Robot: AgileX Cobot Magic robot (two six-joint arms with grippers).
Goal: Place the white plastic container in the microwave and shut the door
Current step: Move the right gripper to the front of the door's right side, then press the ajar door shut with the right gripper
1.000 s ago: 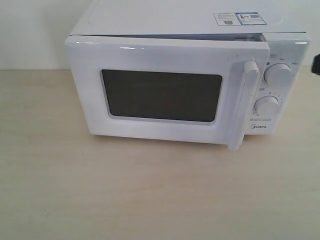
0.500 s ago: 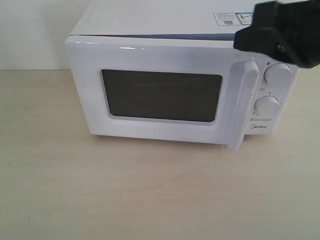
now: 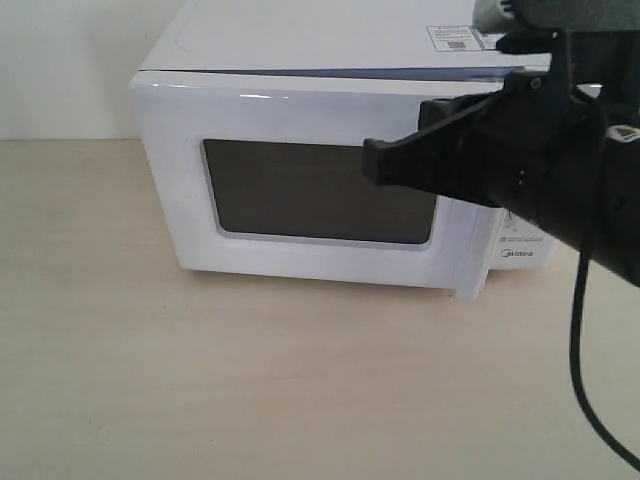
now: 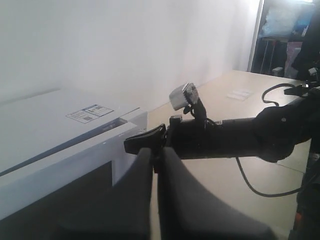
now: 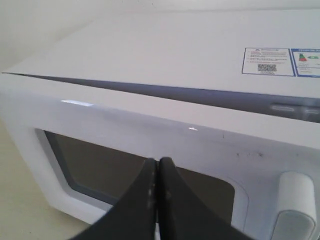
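Observation:
The white microwave point(image 3: 300, 40) stands on the table with its door point(image 3: 300, 110) slightly ajar. A thin dark seam point(image 5: 150, 90) runs along the door's top edge. My right gripper point(image 3: 372, 160) is shut with nothing in it. It points left just in front of the dark window point(image 3: 290, 190), and its arm covers the dials and most of the bar handle point(image 5: 295, 205). My left gripper point(image 4: 156, 150) is shut and empty near the microwave's top front corner; it does not show in the exterior view. The white plastic container is not in view.
The pale wooden table point(image 3: 250, 380) stretches in front of and to the left of the microwave. A white wall point(image 3: 60, 60) stands behind. The right arm's black cable point(image 3: 585, 360) hangs at the right edge. Stickers point(image 3: 455, 37) lie on the microwave top.
The door, ajar a second ago, is still ajar. The right arm has swung in from the right and across the controls, its shut gripper now before the window.

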